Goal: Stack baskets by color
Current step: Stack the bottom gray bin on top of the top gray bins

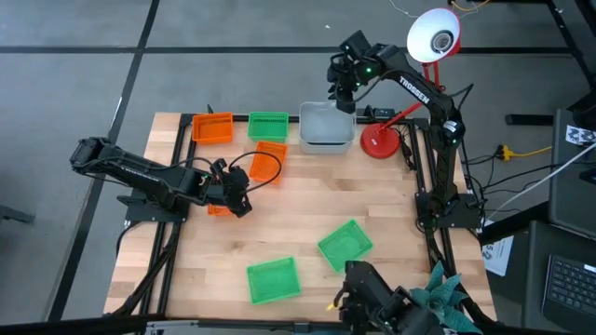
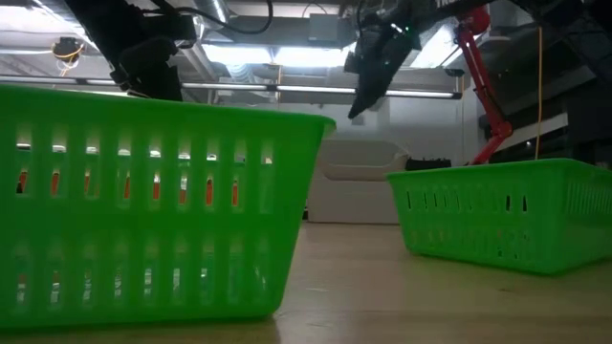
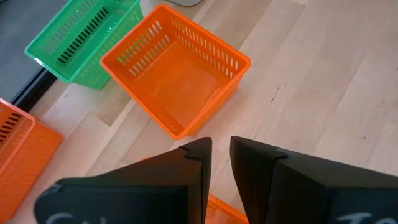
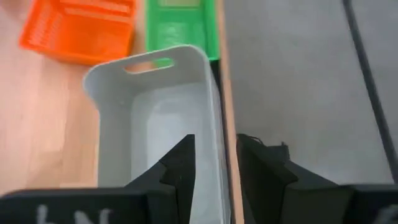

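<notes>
My left gripper (image 1: 238, 193) is over the table's left middle, nearly shut above an orange basket (image 1: 219, 209) that my arm mostly hides. A second orange basket (image 3: 177, 74) stands just beyond it on its base. Along the far edge stand an orange basket (image 1: 212, 127), a green basket (image 1: 268, 126) and a grey-white basket (image 1: 326, 126). My right gripper (image 1: 343, 93) hangs open above the grey-white basket's far long wall (image 4: 214, 124), clear of it. Two more green baskets (image 1: 345, 244) (image 1: 273, 279) rest near the front. My left gripper has a strip of the orange basket's edge (image 3: 224, 208) showing just under the narrow gap between its fingers. The fingers slant down from the table's left. The gripper is clear of the basket and holds nothing.
A red-based desk lamp (image 1: 382, 141) stands right of the grey-white basket, its white head (image 1: 433, 37) beyond the table's far edge. Bare wood lies across the table's middle and right (image 1: 372, 195). In the low view the near green baskets (image 2: 143, 201) (image 2: 507, 215) block much of the table.
</notes>
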You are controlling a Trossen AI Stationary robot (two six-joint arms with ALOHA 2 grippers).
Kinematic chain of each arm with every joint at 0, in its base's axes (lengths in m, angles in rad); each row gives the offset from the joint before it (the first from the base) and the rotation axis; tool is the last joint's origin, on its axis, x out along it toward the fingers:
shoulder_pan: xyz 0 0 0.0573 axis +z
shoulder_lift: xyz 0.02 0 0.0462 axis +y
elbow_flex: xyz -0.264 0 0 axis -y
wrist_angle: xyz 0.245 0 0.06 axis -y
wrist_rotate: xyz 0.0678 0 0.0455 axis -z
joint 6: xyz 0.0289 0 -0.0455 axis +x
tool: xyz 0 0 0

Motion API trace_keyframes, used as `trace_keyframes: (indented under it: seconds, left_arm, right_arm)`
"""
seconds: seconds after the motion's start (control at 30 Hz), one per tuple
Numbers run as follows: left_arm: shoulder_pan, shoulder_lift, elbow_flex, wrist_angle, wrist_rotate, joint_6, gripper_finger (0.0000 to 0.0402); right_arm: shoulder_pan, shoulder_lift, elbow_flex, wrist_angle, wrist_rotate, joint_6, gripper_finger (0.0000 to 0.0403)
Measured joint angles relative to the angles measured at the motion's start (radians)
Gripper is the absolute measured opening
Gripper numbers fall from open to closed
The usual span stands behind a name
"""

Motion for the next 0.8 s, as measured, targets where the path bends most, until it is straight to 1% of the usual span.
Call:
trace_keyframes:
  seconds: [0.07, 0.23, 0.33, 0.4, 0.47, 0.53, 0.6, 0.73, 0.8]
  left_arm:
    - [0.000, 0.000, 0.000, 0.000, 0.000, 0.000, 0.0053]
    - [0.000, 0.000, 0.000, 0.000, 0.000, 0.000, 0.0053]
    - [0.000, 0.000, 0.000, 0.000, 0.000, 0.000, 0.0053]
    - [0.000, 0.000, 0.000, 0.000, 0.000, 0.000, 0.0053]
    - [0.000, 0.000, 0.000, 0.000, 0.000, 0.000, 0.0053]
    - [0.000, 0.000, 0.000, 0.000, 0.000, 0.000, 0.0053]
    - [0.000, 0.000, 0.000, 0.000, 0.000, 0.000, 0.0053]
    - [0.000, 0.000, 0.000, 0.000, 0.000, 0.000, 0.0053]
    - [0.000, 0.000, 0.000, 0.000, 0.000, 0.000, 0.0053]
  right_arm:
    - [0.020, 0.000, -0.002, 0.025, 0.095, 0.004, 0.0117]
    - [0.089, 0.000, -0.042, 0.080, 0.441, 0.003, 0.0117]
    - [0.127, 0.000, -0.070, 0.100, 0.628, 0.001, 0.0117]
    - [0.148, 0.000, -0.084, 0.110, 0.734, 0.000, 0.0117]
    - [0.162, 0.000, -0.095, 0.131, 0.813, 0.000, 0.0117]
    - [0.170, 0.000, -0.100, 0.143, 0.861, 0.001, 0.0117]
    - [0.173, 0.000, -0.101, 0.166, 0.883, 0.005, 0.0117]
    - [0.173, 0.000, -0.101, 0.178, 0.881, 0.009, 0.0117]
    - [0.173, 0.000, -0.101, 0.162, 0.849, 0.008, 0.0117]
